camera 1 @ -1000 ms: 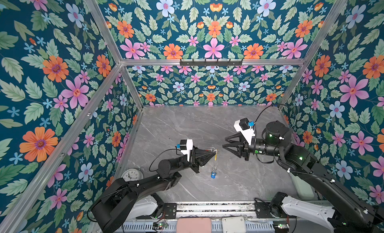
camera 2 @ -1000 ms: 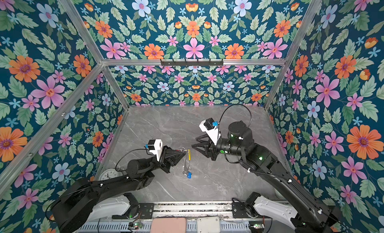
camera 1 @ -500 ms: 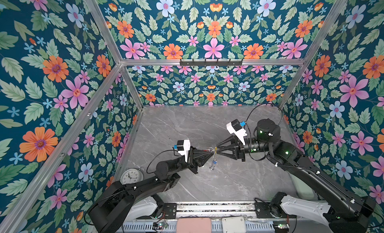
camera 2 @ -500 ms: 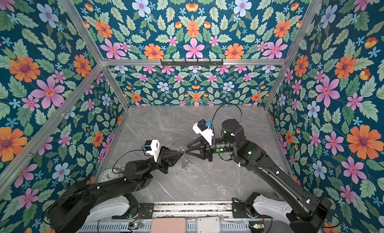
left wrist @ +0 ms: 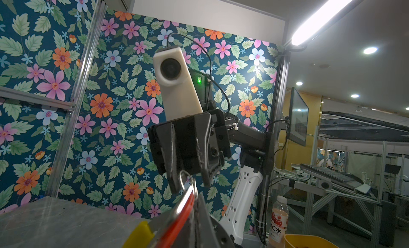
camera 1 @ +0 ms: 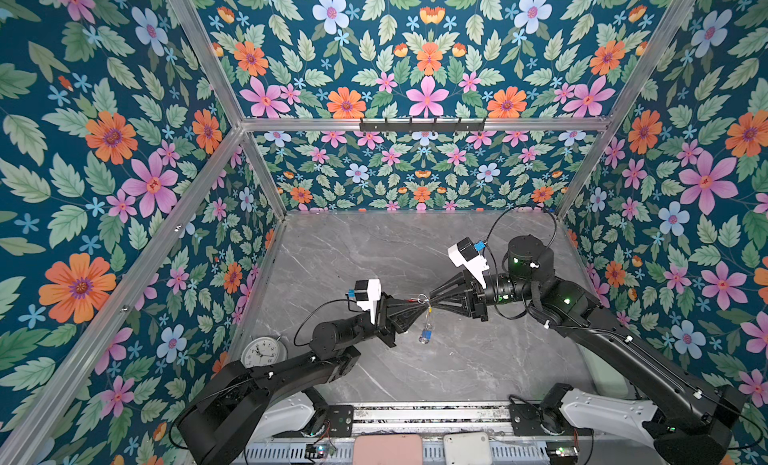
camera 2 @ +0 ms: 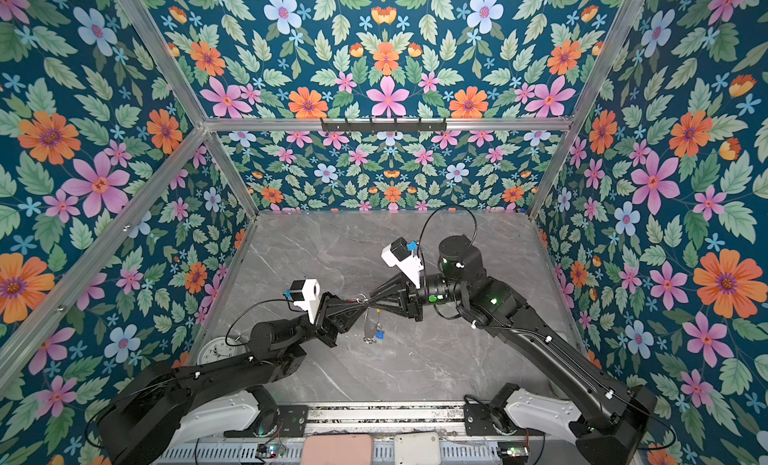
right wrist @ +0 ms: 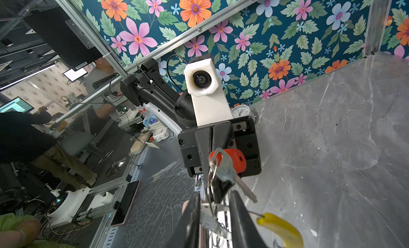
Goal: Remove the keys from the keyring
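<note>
Above the table my left gripper (camera 1: 419,301) is shut on the red-tagged key (right wrist: 234,160), whose blade points away from it. Below that key hangs the thin grey keyring (camera 2: 368,326) with its yellow segment (right wrist: 281,229). At the keyring's low end dangles the blue-tagged key (camera 1: 424,334). My right gripper (camera 1: 430,303) meets the left one tip to tip. Its jaws stand narrowly apart on either side of the small silver ring (right wrist: 212,182) at the red key's head. I cannot tell whether they touch it.
A small white alarm clock (camera 1: 264,351) stands at the table's front left, beside the left arm. A black hook rail (camera 1: 422,125) runs along the back wall. Floral walls close in the grey marble table (camera 1: 374,251) on three sides.
My right gripper has moved left to meet the left gripper's tips, and its jaws have narrowed. The left gripper has stayed shut on the red key, almost in place.
</note>
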Available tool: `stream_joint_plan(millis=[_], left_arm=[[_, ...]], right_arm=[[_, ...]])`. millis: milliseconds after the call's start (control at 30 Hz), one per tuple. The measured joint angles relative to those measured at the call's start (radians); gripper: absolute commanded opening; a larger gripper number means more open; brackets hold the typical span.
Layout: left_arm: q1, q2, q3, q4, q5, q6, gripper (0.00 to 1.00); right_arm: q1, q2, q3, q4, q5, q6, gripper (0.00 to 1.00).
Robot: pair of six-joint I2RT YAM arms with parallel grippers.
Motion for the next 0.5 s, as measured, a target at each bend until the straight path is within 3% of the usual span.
stream_joint_plan(millis=[233, 500], left_arm=[[0.000, 0.003, 0.000, 0.000, -0.001, 0.000, 0.00], [0.000, 0.002, -0.002, 0.000, -0.003, 0.000, 0.00]], right_arm=[[0.009, 0.010, 0.004, -0.002, 0.000, 0.000, 0.24], [0.016, 0.011, 0.004, -0.008, 0.008, -0.005, 0.14]])
